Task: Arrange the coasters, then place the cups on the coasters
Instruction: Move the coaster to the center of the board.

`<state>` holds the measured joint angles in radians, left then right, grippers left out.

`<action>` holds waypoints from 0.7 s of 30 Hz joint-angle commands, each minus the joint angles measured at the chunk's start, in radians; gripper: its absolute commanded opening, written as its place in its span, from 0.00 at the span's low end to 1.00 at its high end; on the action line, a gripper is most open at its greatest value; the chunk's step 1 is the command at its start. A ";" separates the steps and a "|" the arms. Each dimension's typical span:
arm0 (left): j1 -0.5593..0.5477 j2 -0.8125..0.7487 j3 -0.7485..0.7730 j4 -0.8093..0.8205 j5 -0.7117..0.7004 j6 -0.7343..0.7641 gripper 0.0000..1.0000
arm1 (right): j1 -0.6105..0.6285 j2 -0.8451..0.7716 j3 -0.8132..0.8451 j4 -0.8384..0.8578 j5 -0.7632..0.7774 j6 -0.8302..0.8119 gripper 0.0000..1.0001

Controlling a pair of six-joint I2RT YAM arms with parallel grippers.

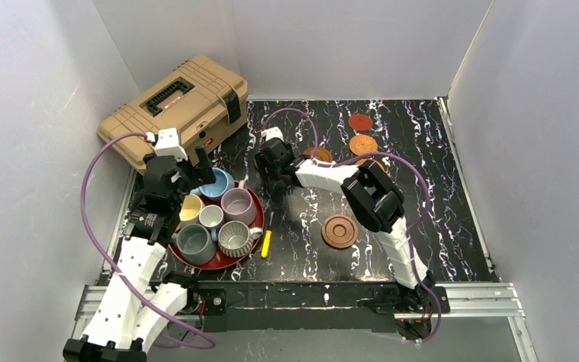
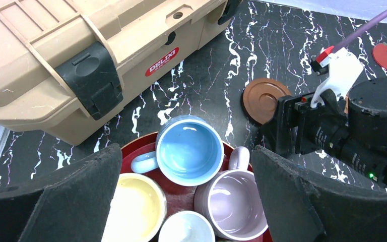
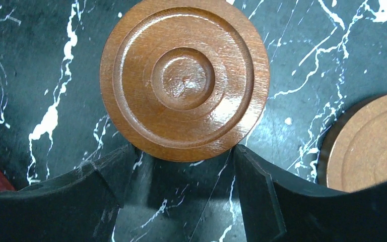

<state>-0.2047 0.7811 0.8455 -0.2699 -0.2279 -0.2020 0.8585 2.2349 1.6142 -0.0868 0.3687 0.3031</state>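
Note:
A dark brown wooden coaster [image 3: 184, 80] lies flat on the black table. My right gripper [image 3: 184, 155] is open, with both fingertips against the coaster's near rim. The same coaster [image 2: 264, 98] shows beside that gripper [image 2: 332, 126] in the left wrist view. Another wooden coaster [image 1: 339, 231] lies mid-table, while a red coaster [image 1: 359, 121] and a woven coaster [image 1: 363, 144] lie at the back. My left gripper [image 2: 186, 154] hangs open above the light blue cup [image 2: 189, 148], mauve cup [image 2: 234, 201] and cream-yellow cup [image 2: 131, 212]. The grey-green cup [image 1: 194, 243] and ribbed cup [image 1: 235, 237] share the tray.
The cups stand packed on a round red tray [image 1: 219, 264] at the front left. A tan toolbox [image 1: 173, 105] fills the back left corner. A yellow-handled tool [image 1: 266, 243] lies beside the tray. An orange-brown coaster [image 3: 373, 146] sits just right of my right fingers.

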 commanded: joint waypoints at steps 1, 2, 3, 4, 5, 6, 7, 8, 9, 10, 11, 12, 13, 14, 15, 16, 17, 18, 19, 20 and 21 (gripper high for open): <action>0.005 -0.007 0.004 -0.003 -0.013 -0.003 0.99 | -0.023 0.087 0.048 -0.090 0.021 0.005 0.79; 0.005 -0.005 0.004 -0.003 -0.013 -0.002 0.99 | -0.030 0.094 0.058 -0.089 0.016 0.008 0.79; 0.005 -0.004 0.004 -0.003 -0.013 -0.003 0.99 | -0.036 0.101 0.066 -0.088 0.012 0.013 0.79; 0.005 -0.002 0.004 -0.003 -0.013 -0.002 0.99 | -0.042 0.107 0.072 -0.087 0.008 0.019 0.79; 0.005 -0.001 0.005 -0.003 -0.012 -0.003 0.99 | -0.048 0.112 0.079 -0.085 0.001 0.023 0.79; 0.005 0.001 0.006 -0.003 -0.011 -0.002 0.99 | -0.053 0.116 0.085 -0.082 -0.009 0.026 0.79; 0.005 0.000 0.006 -0.002 -0.010 -0.002 0.99 | -0.058 0.119 0.091 -0.080 -0.025 0.026 0.80; 0.005 0.000 0.006 0.000 -0.010 0.000 0.99 | -0.061 0.123 0.101 -0.079 -0.036 0.021 0.79; 0.006 0.000 0.006 0.000 -0.011 0.000 0.99 | -0.062 0.127 0.112 -0.080 -0.047 0.012 0.79; 0.005 0.000 0.006 0.000 -0.012 0.001 0.99 | -0.063 0.128 0.122 -0.081 -0.056 -0.001 0.79; 0.005 0.000 0.006 0.000 -0.015 0.004 0.99 | -0.063 0.128 0.134 -0.083 -0.067 -0.016 0.80; 0.005 0.000 0.006 -0.001 -0.018 0.004 0.99 | -0.064 0.128 0.144 -0.083 -0.083 -0.031 0.80; 0.005 0.000 0.006 -0.002 -0.021 0.004 0.99 | -0.063 0.124 0.159 -0.087 -0.099 -0.049 0.80; 0.005 0.000 0.005 -0.003 -0.024 0.005 0.99 | -0.063 0.119 0.172 -0.098 -0.119 -0.070 0.82; 0.005 0.000 0.006 -0.003 -0.026 0.005 0.99 | -0.063 0.110 0.182 -0.109 -0.138 -0.085 0.84; 0.005 0.000 0.006 -0.003 -0.028 0.005 0.99 | -0.062 0.095 0.187 -0.119 -0.152 -0.099 0.88; 0.005 0.000 0.006 -0.003 -0.028 0.004 0.99 | -0.062 0.073 0.184 -0.125 -0.168 -0.107 0.91; 0.005 0.000 0.006 -0.003 -0.028 0.005 0.99 | -0.062 0.045 0.175 -0.128 -0.176 -0.113 0.94; 0.005 0.000 0.006 -0.003 -0.027 0.004 0.99 | -0.062 0.014 0.160 -0.131 -0.180 -0.117 0.96; 0.005 0.001 0.006 -0.003 -0.025 0.004 0.99 | -0.062 -0.023 0.138 -0.131 -0.181 -0.123 0.98; 0.005 0.001 0.005 -0.004 -0.025 0.002 0.99 | -0.062 -0.059 0.113 -0.131 -0.178 -0.131 0.98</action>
<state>-0.2047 0.7822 0.8455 -0.2699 -0.2314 -0.2016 0.7944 2.3043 1.7638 -0.1635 0.2413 0.2195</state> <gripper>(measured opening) 0.992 0.967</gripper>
